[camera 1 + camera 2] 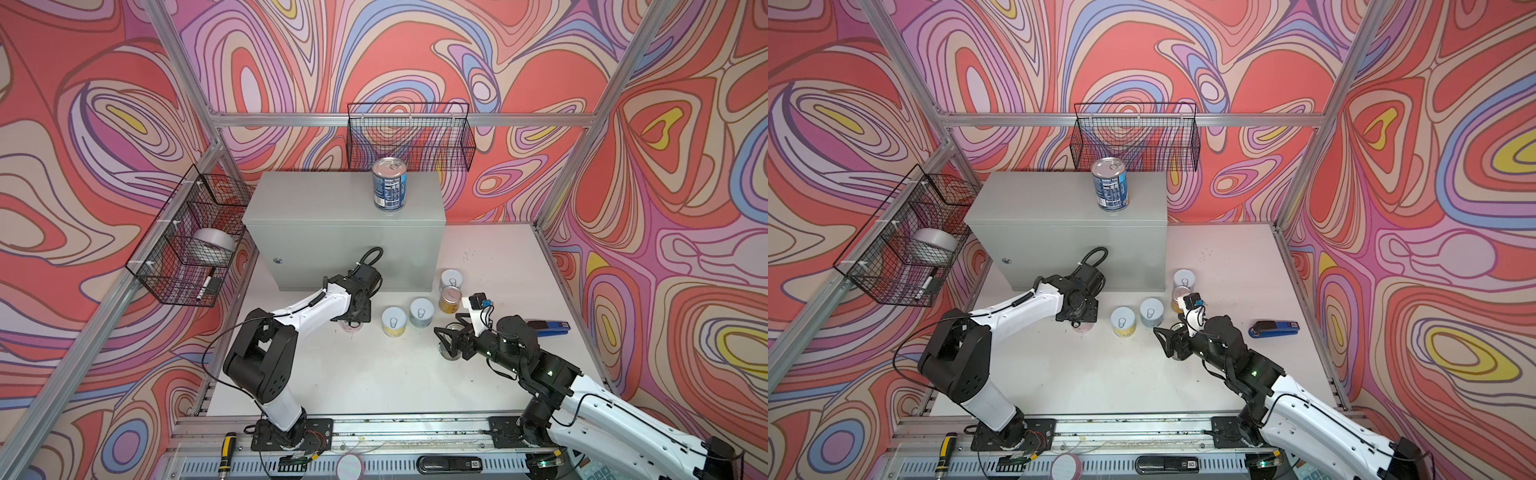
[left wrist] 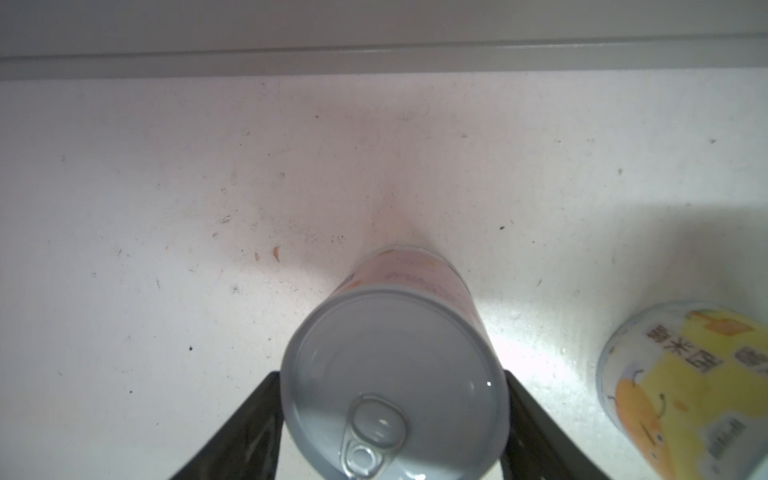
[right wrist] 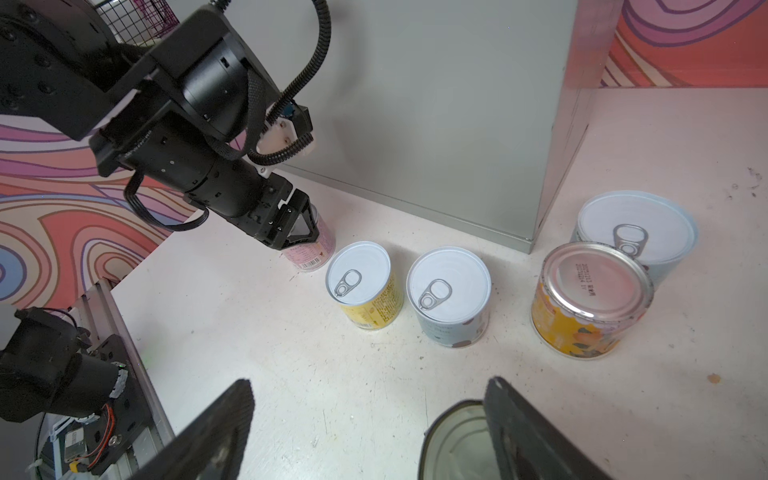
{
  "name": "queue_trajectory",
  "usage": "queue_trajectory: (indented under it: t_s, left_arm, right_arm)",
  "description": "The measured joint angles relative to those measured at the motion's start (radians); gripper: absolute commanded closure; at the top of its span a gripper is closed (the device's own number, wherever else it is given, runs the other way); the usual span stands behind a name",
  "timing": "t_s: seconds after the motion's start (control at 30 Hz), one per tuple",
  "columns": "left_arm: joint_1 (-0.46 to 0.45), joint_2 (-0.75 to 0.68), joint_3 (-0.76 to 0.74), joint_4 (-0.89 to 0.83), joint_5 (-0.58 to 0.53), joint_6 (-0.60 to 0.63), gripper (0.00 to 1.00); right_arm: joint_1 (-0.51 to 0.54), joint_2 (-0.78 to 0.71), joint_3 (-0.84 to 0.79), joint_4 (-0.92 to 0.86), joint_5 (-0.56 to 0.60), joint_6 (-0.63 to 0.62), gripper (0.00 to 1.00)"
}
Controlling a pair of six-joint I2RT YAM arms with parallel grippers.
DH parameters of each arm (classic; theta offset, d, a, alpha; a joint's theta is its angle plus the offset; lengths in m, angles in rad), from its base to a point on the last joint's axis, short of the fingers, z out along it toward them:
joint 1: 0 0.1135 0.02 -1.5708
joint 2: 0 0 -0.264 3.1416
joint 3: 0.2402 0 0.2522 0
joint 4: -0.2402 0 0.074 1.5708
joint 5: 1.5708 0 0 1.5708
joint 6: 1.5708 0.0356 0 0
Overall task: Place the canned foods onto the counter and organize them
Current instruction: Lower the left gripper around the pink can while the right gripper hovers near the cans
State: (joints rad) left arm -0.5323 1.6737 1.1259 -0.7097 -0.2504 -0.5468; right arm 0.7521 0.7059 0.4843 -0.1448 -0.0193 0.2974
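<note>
A tall dark-blue can (image 1: 388,185) stands on the grey counter (image 1: 324,195). On the white tabletop in front of it, my left gripper (image 2: 390,374) is shut on an upright pink can (image 2: 395,324), one finger on each side; the right wrist view shows this pink can (image 3: 309,245) too. Beside it stand a yellow can (image 3: 365,291), a pale-blue can (image 3: 451,295), an orange can (image 3: 590,299) and a white can (image 3: 636,237). My right gripper (image 3: 370,382) is open above the table. Another can (image 3: 457,444) sits partly under one of its fingers, label hidden.
A blue stapler (image 1: 548,326) lies right of the right arm. Black wire baskets hang on the back wall (image 1: 409,137) and the left wall (image 1: 187,237); the left one holds a grey tape roll (image 1: 214,245). A screwdriver (image 1: 226,451) lies on the front rail.
</note>
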Motion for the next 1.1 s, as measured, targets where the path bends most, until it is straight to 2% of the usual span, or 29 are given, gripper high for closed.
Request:
queue_trajectory:
  t_s: [0.1,0.23,0.3,0.33,0.57,0.97,1.1]
  left_arm:
    - [0.005,0.008,0.009,0.004,0.0,-0.002,0.39]
    - [0.006,0.009,0.01,0.005,0.0,-0.003,0.39]
    - [0.008,0.009,0.01,0.007,0.0,-0.003,0.31]
    - [0.009,0.009,0.01,0.008,0.0,-0.003,0.3]
    - [0.011,0.01,0.01,0.015,0.003,-0.003,0.32]
    - [0.016,0.01,0.01,0.026,0.01,-0.004,0.19]
    - [0.017,0.011,0.01,0.027,0.016,-0.003,0.2]
  right_arm:
    - [0.0,-0.005,0.0,0.0,0.002,-0.004,0.11]
    - [0.0,-0.021,0.0,0.0,0.008,-0.013,0.11]
    - [0.0,-0.023,0.0,-0.001,0.013,-0.017,0.11]
    - [0.0,-0.023,0.0,-0.001,0.014,-0.018,0.11]
    - [0.0,-0.003,0.0,0.0,0.014,-0.019,0.11]
    - [0.0,0.002,0.001,-0.001,0.015,-0.023,0.12]
    - [0.0,0.008,0.001,-0.001,0.016,-0.024,0.12]
